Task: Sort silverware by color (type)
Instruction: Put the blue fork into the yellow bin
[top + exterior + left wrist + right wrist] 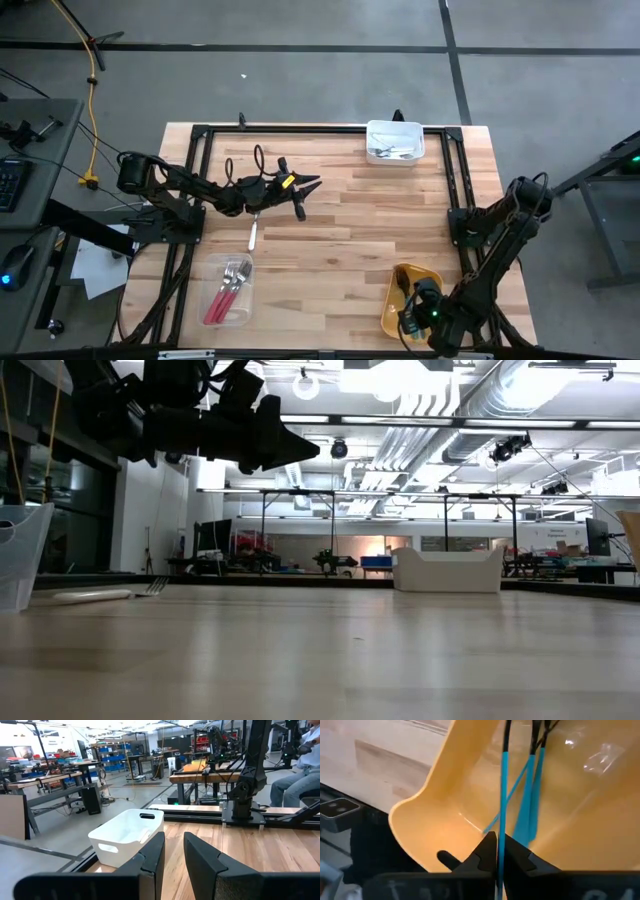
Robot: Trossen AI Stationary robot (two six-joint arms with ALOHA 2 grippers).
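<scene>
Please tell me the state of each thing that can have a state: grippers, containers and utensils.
left gripper: empty, fingers slightly apart, above the table.
right gripper: shut on a teal-handled utensil, in the yellow container.
white bin: holds silverware.
clear container: holds red-handled utensils.
white-handled fork: lying loose on the table.

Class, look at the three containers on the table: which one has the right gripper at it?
The yellow container at the table's near right corner. The right gripper is at it, fingers closed on a teal-handled utensil. The white container and clear container stand alone.
</scene>
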